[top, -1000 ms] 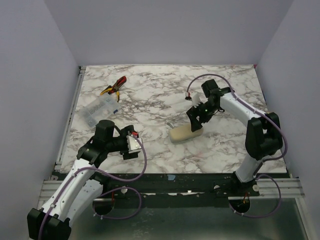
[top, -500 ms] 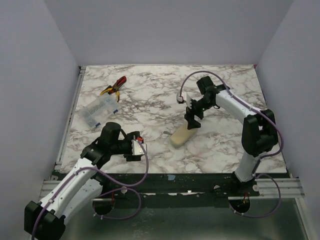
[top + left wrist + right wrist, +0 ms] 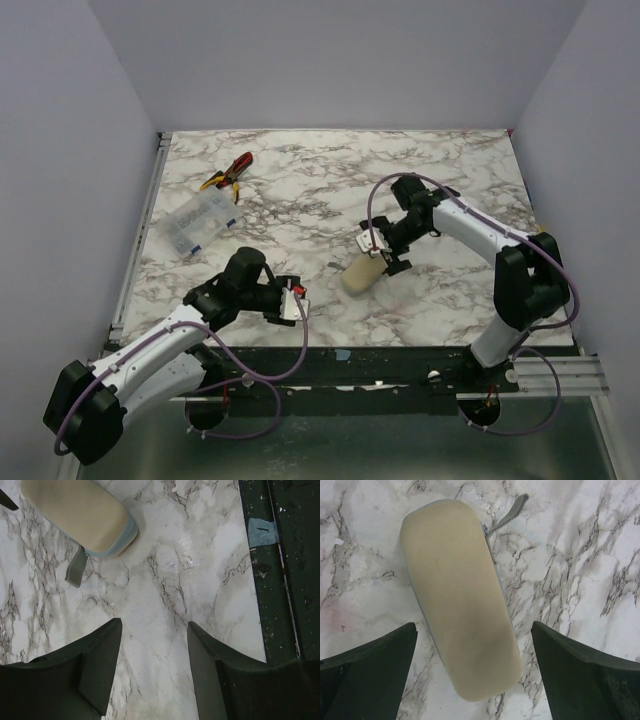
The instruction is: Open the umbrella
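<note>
No lavender umbrella shows in any view. A cream tube-shaped fabric sleeve (image 3: 362,273) with a pale blue zipper edge and a grey pull tab (image 3: 512,510) lies closed on the marble table (image 3: 300,200). My right gripper (image 3: 384,254) is open just above its far end, with the jaws on either side of the sleeve (image 3: 460,595) and not touching it. My left gripper (image 3: 297,303) is open and empty over bare marble, a short way in front and left of the sleeve (image 3: 75,515).
Red and yellow pliers (image 3: 228,172) and a clear plastic box (image 3: 200,222) lie at the back left. The table's dark front edge with a strip of blue tape (image 3: 262,531) runs close to my left gripper. Walls enclose three sides.
My left gripper has moved right along the front of the table toward the sleeve. My right gripper has turned and moved level over the sleeve's far end. The sleeve shifted slightly early on.
</note>
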Controlling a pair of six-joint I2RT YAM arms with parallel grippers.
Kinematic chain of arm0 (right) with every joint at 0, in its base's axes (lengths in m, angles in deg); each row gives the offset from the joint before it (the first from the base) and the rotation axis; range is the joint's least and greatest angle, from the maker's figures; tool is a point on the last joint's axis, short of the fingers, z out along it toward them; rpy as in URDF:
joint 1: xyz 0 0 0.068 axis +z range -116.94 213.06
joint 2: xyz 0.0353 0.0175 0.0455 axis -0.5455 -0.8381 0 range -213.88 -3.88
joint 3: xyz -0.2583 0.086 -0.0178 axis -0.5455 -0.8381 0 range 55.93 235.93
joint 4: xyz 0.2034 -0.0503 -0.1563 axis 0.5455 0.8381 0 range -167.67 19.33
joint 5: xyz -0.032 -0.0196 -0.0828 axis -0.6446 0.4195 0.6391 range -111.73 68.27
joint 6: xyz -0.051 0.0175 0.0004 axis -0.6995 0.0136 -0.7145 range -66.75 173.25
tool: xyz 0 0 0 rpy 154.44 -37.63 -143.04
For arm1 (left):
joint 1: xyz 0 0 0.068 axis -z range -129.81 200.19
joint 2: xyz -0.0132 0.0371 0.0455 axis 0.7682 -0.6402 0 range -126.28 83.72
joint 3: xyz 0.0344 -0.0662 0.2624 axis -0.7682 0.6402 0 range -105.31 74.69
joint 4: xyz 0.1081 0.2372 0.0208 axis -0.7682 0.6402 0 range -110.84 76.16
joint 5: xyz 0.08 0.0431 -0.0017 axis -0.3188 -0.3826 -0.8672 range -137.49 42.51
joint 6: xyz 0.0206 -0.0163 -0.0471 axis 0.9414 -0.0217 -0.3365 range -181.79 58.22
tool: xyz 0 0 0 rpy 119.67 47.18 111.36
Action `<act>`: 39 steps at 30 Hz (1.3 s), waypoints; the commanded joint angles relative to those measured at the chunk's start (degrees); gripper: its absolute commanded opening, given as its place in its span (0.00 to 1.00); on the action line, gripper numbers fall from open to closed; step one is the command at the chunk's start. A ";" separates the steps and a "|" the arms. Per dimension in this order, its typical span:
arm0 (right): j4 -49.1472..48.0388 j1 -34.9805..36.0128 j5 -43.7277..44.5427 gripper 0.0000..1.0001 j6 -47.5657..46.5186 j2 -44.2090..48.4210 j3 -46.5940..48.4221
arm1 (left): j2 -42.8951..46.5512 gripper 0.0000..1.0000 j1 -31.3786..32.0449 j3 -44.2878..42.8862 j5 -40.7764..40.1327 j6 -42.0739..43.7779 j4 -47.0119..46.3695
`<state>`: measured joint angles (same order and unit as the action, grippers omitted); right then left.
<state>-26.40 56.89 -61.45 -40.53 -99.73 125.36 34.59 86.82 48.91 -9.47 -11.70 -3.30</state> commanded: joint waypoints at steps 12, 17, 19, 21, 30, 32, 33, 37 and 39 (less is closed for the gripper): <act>-4.49 0.94 1.26 0.65 -26.05 -2.94 -11.03 | -6.80 0.43 4.79 -0.26 -2.40 6.25 -7.88; -13.60 0.95 0.59 0.57 -29.86 2.29 -20.75 | -10.00 0.42 7.62 -2.13 -3.40 5.27 -10.30; -17.56 0.95 -0.59 0.56 -30.67 5.27 -25.55 | -11.15 0.41 9.07 -3.18 -3.45 3.77 -11.18; -19.43 0.91 -1.54 0.56 -31.70 7.67 -28.57 | -12.08 0.38 10.44 -4.25 -2.58 1.21 -11.37; -22.73 0.93 -2.77 0.50 -32.11 14.76 -36.62 | -19.04 0.30 16.01 -5.54 -2.57 -9.73 -15.14; -22.82 0.95 -2.71 0.46 -31.66 15.87 -37.79 | -21.81 0.30 16.20 -4.85 -3.87 -10.10 -17.22; -22.87 0.95 -2.67 0.45 -31.32 16.49 -38.28 | -23.00 0.29 16.33 -5.08 -4.23 -9.63 -17.23; -23.12 0.94 -2.74 0.43 -30.42 18.63 -39.82 | -27.68 0.28 16.46 -7.54 -7.05 -10.10 -19.49; -22.82 0.95 -2.73 0.42 -30.32 19.25 -40.22 | -29.41 0.28 16.46 -7.92 -7.03 -9.67 -20.31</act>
<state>-54.75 57.44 -66.30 -66.80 -80.74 88.36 8.12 102.90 42.68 -14.63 -20.46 -19.78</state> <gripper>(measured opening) 0.604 0.287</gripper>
